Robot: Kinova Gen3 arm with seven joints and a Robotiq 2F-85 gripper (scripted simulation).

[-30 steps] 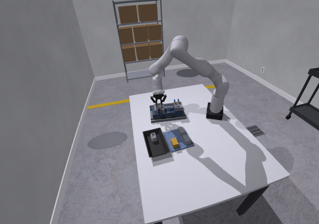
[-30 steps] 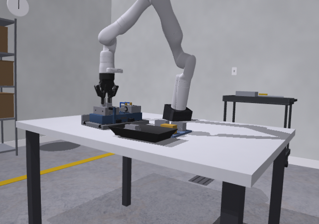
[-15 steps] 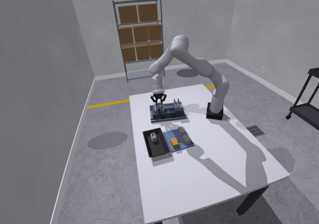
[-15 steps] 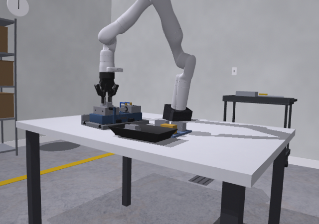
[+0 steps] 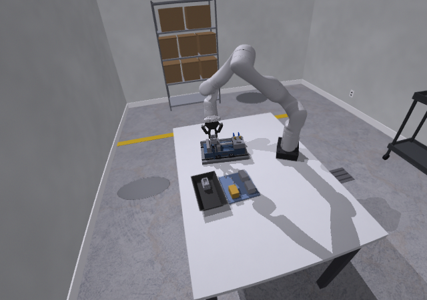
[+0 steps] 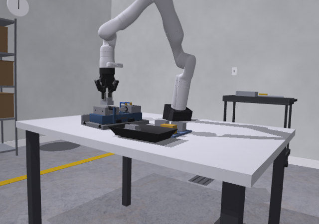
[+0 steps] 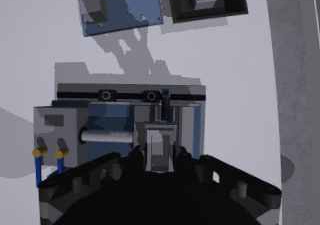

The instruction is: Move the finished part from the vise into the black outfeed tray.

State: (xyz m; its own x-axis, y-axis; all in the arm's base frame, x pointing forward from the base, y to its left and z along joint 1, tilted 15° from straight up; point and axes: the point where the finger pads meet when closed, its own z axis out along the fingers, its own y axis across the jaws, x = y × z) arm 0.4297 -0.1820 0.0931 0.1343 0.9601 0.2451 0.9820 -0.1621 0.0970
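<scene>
My gripper points straight down over the left end of the blue and grey vise and is shut on the finished part, a small grey block with a pocket on top. The part sits a little above the vise jaws. In the wrist view the part shows between my fingers, above the vise. The black outfeed tray lies in front of the vise and holds another grey pocketed part at its far end. The tray's near half is free.
A blue plate to the right of the tray carries two grey blocks and a yellow block. The arm's black base stands right of the vise. A shelf with brown boxes and a black cart stand off the table.
</scene>
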